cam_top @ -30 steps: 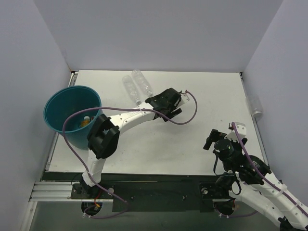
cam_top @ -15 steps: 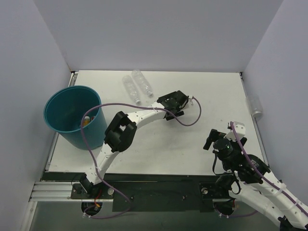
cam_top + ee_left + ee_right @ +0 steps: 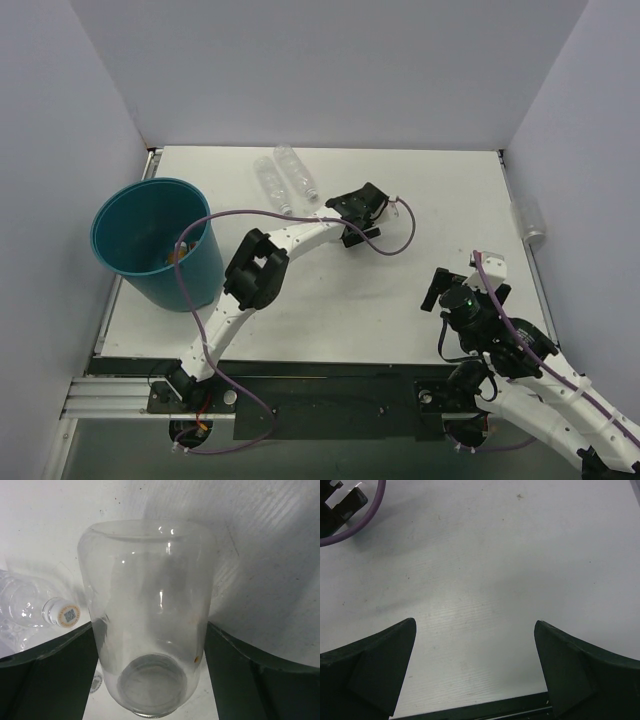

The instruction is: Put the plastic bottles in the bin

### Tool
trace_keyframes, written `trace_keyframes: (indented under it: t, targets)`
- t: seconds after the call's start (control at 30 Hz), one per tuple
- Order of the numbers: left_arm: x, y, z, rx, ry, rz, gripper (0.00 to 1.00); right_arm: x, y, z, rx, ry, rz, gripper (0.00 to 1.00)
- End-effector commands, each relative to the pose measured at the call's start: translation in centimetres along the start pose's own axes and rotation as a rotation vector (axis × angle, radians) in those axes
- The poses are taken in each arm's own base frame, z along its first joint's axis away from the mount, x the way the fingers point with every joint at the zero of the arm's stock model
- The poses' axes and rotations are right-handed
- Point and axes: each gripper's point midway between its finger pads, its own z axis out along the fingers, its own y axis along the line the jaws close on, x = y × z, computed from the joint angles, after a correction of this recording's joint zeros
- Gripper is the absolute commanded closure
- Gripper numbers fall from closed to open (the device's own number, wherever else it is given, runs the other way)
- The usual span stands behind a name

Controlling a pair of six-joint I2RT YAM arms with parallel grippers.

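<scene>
A clear unlabelled plastic bottle (image 3: 150,580) lies on the white table, filling the gap between the fingers of my left gripper (image 3: 150,627). The jaws stand wide on either side of it, open. From above, that gripper (image 3: 360,210) sits mid-table and hides this bottle. Two more clear bottles (image 3: 272,186) (image 3: 297,172) lie side by side near the back edge; one of them (image 3: 27,611) shows at the left of the left wrist view. The teal bin (image 3: 112,262) stands at the left with labelled bottles (image 3: 178,252) inside. My right gripper (image 3: 462,285) (image 3: 475,670) is open over bare table.
Another clear bottle (image 3: 528,220) rests beyond the table's right edge by the wall. A purple cable (image 3: 395,240) loops from the left arm over the table (image 3: 440,200). Grey walls close in the back and both sides.
The left arm's elbow has swung right, away from the bin, and the left gripper has shifted slightly right over the bottle. The right arm has barely moved.
</scene>
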Motion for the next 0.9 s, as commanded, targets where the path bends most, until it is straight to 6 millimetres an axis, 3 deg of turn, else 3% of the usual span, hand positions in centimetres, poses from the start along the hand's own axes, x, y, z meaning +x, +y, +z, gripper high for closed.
trace_keyframes:
  t: [0.0,0.13,0.37,0.5,0.53,0.7,0.77,0.87]
  targets:
    - [0.4,-1.4,0.6,0.045,0.012,-0.028,0.13,-1.1,0.0,-0.2,0.015,-0.024,-0.002,0.01]
    - [-0.1,-0.5,-1.5,0.023,0.014,-0.080,0.32,-1.1,0.1,-0.2,0.016,-0.025,-0.002,0.01]
    - [-2.2,1.7,-8.4,-0.005,-0.066,-0.266,0.43,-1.1,0.3,0.0,0.025,-0.018,-0.010,0.01]
    - [-3.3,5.0,-14.4,-0.025,-0.139,-0.377,0.46,-0.7,0.5,0.4,0.024,-0.011,-0.012,0.01]
    - [-3.5,6.5,-17.1,-0.042,-0.180,-0.406,0.47,-0.5,0.5,0.4,0.024,-0.007,-0.018,0.01]
    - [-2.2,10.9,-25.7,-0.124,-0.353,-0.524,0.53,-0.2,1.0,0.9,0.022,0.004,-0.035,0.01]
    - [-1.1,12.7,-29.1,-0.171,-0.426,-0.582,0.59,-0.2,1.3,1.0,0.017,0.003,-0.036,0.01]
    - [2.8,15.7,-33.6,-0.291,-0.479,-0.709,0.59,-0.1,1.4,1.2,0.015,0.005,-0.044,0.01]
